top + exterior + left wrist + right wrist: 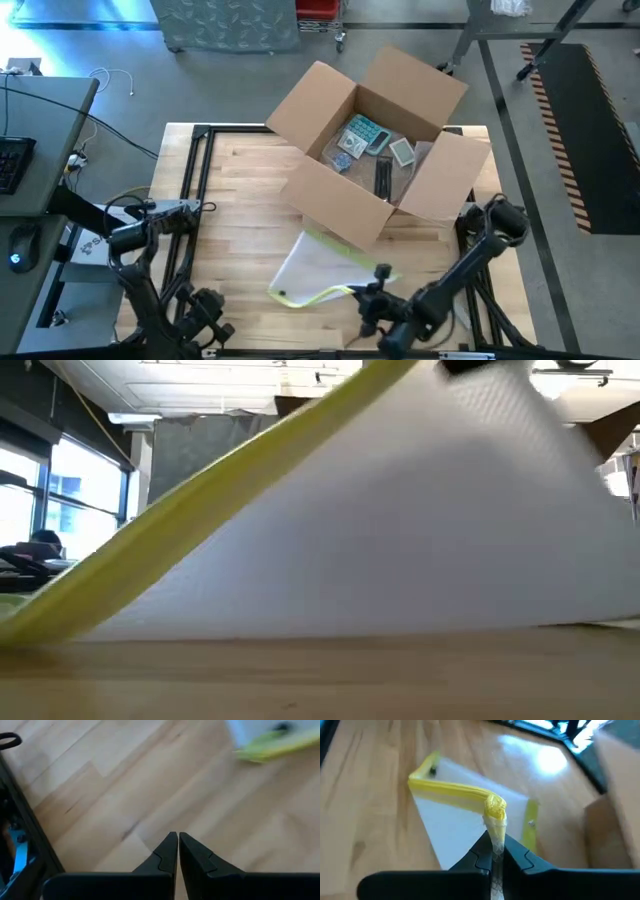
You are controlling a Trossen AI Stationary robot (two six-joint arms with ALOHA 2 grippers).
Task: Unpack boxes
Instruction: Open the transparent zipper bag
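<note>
Filling the low view, the clear sleeve (pixel 400 530) with yellow edge is out of the carton, pinched at its edge by the right gripper (pixel 495 851) near the table's front. Behind it the open cardboard box (pixel 375 140) holds several more items, so unpacking looks barely begun; the left gripper (pixel 178 842) waits clenched and empty at front left.

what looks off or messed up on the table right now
The clear sleeve is crumpled: the right gripper is shut on its bunched yellow edge, lifting one side while the far end rests on the table. The cardboard box sits askew, flaps splayed open. The left gripper is shut on nothing.
</note>
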